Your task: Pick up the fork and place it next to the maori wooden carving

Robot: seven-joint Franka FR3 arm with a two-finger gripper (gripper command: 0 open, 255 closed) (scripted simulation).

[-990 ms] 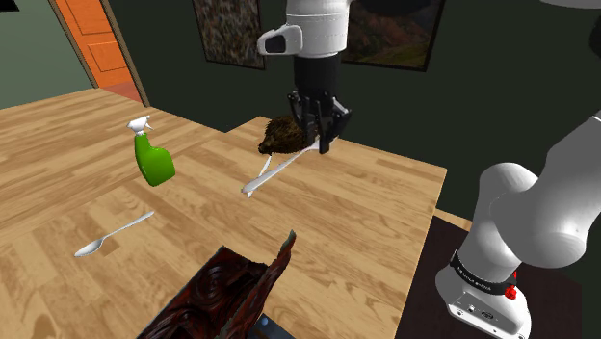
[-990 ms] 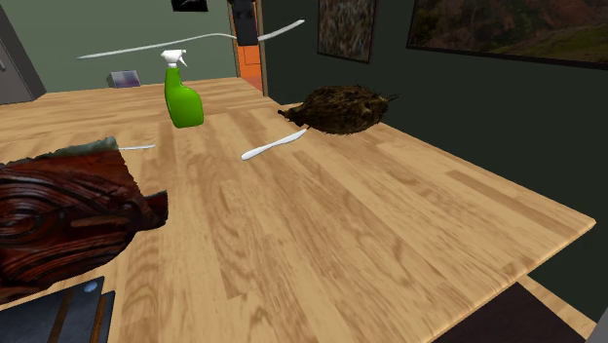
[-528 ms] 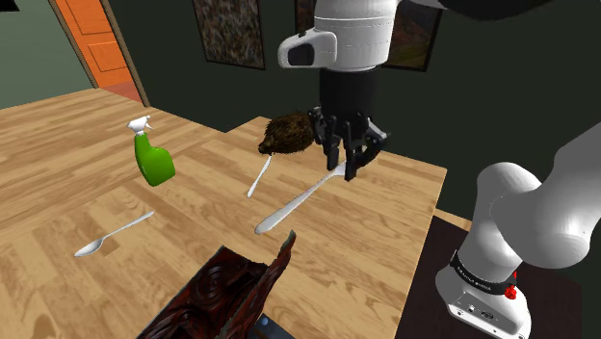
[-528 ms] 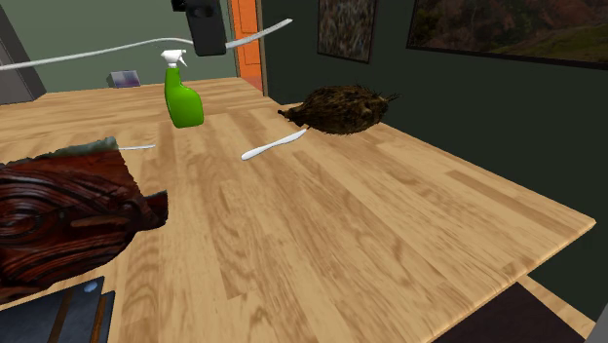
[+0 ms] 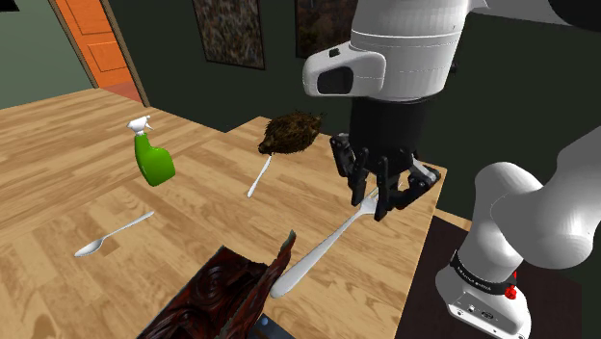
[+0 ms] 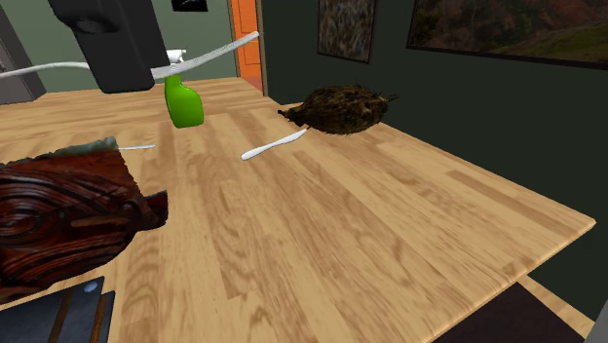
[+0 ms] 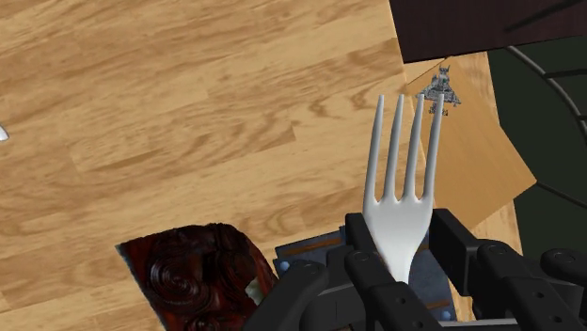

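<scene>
Fork (image 5: 323, 250): white, clasped in the hand and carried clear of the surface. It slants down from the fingers towards the carving. In the shoulder view its broad handle end shows just by the carving's upper edge.
Surface (image 5: 58, 144): pale wood planks, carrying everything else.
Arm: white, reaching in over the right-hand edge with the wrist pointing down.
Carving (image 5: 226, 294): dark reddish wood cut with spirals, at the near edge of the surface, below and beside the hand.
Hand (image 5: 383, 202): black, fingers drawn narrow around the fork's neck. In the wrist view the four tines (image 7: 404, 207) stick out past the fingertips.
Spray bottle (image 5: 152, 159): green with a white trigger, well apart from the hand.
Spiky brown object (image 5: 289, 132): at the far edge.
Knife (image 5: 258, 177): white, lying just in front of the spiky object.
Spoon (image 5: 111, 234): pale, lying near the bottle.
</scene>
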